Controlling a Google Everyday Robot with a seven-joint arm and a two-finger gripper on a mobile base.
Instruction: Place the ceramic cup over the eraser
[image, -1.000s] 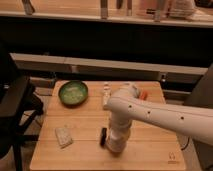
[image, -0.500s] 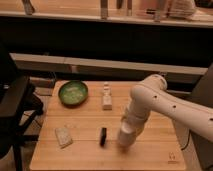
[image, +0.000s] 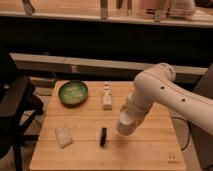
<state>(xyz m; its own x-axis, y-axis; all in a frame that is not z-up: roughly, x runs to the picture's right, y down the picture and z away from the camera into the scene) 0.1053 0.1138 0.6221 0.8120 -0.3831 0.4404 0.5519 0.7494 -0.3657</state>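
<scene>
The white ceramic cup (image: 124, 127) hangs tilted at the end of my white arm, well above the wooden table (image: 150, 150). My gripper (image: 129, 116) is shut on it; the fingers are mostly hidden by the arm and the cup. The small black eraser (image: 103, 136) lies on the table just left of and below the cup, apart from it and uncovered.
A green bowl (image: 73, 92) sits at the table's back left. A small white bottle-shaped figure (image: 107, 96) stands behind the eraser. A pale speckled block (image: 63, 136) lies at the front left. A dark chair (image: 15, 107) stands left of the table.
The arm has swung to the right and risen. The cup has moved with it, from right beside the eraser to a spot further right and slightly higher.
</scene>
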